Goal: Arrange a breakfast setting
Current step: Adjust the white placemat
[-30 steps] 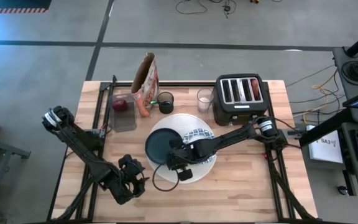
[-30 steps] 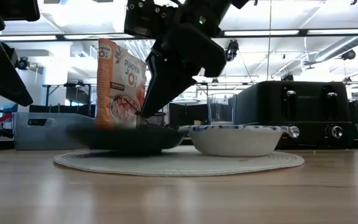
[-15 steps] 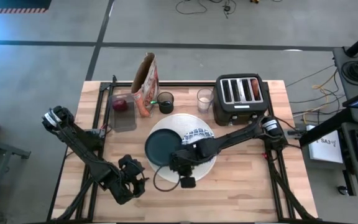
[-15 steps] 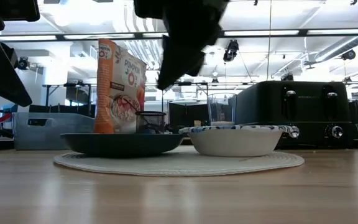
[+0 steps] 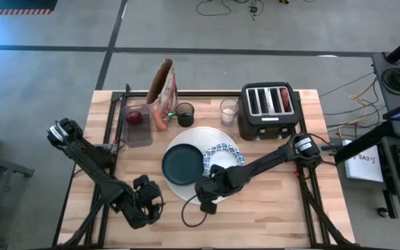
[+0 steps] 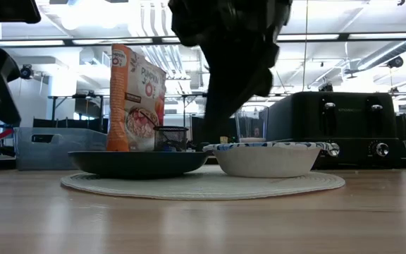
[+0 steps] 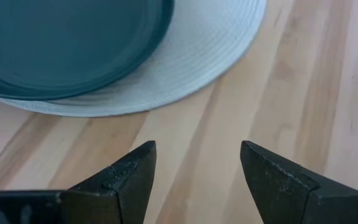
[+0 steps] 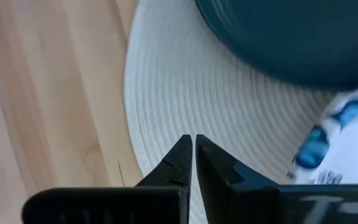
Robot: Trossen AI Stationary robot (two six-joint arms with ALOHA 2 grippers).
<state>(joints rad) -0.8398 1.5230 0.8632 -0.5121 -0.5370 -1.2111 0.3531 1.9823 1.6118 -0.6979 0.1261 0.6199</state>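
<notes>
1. While the wooden desk (image 5: 269,201) carries most of a breakfast already, the job looks about half done: the round white mat (image 5: 221,135) lies at mid-desk with the dark green plate (image 5: 182,164) and the blue-and-white bowl (image 5: 222,154) side by side on it.
2. Behind the mat stand a black toaster (image 5: 269,107), a cereal bag (image 5: 164,90), a dark cup (image 5: 185,113) and a small clear glass (image 5: 228,110); a red apple (image 5: 135,117) sits in a grey tray (image 5: 137,132) near the bag. A brown bagel or piece of bread shows in the toaster's right slot.
3. Over the mat's near edge hangs the right pincer (image 8: 193,158), its tips pressed together and holding nothing.
4. Near the desk's front left corner waits the left pincer (image 7: 197,168), about half open and empty, looking toward the plate and mat.
5. Judging by what is missing, the next move calls for reaching to the back row, likely for the glass or apple, and setting it by the plate without knocking the bowl.
6. Beyond the desk the low view shows a bright workshop with ceiling lights.
</notes>
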